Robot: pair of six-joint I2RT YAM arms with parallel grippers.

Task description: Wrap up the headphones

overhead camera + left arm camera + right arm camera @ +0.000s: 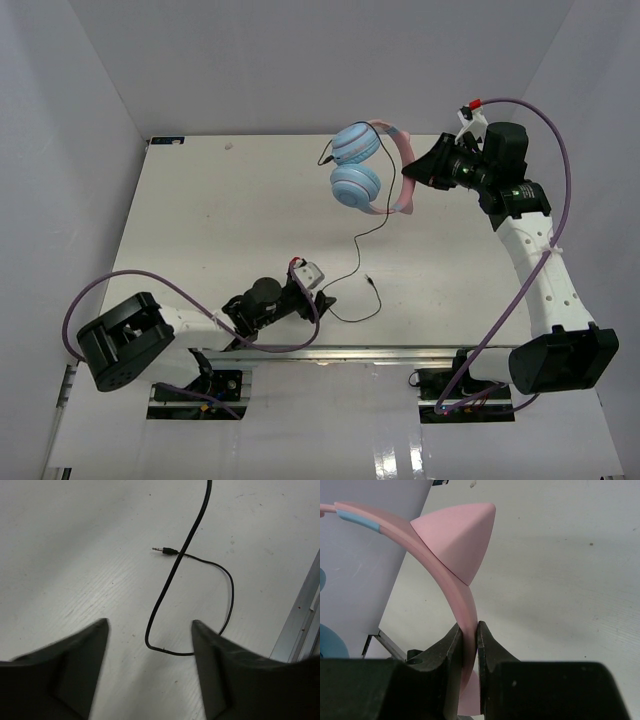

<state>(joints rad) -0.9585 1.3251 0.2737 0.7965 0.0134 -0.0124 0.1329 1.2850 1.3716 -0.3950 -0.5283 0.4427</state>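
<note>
At the far right, the right gripper (469, 630) pinches the headband (451, 582), holding up the headphones (357, 168) so the cord (172, 570) reaches the open, empty left gripper (149, 624).

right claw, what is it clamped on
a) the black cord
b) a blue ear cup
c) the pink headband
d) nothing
c: the right wrist view shows the right claw shut on the pink headband, right beside its pink ear.
</note>
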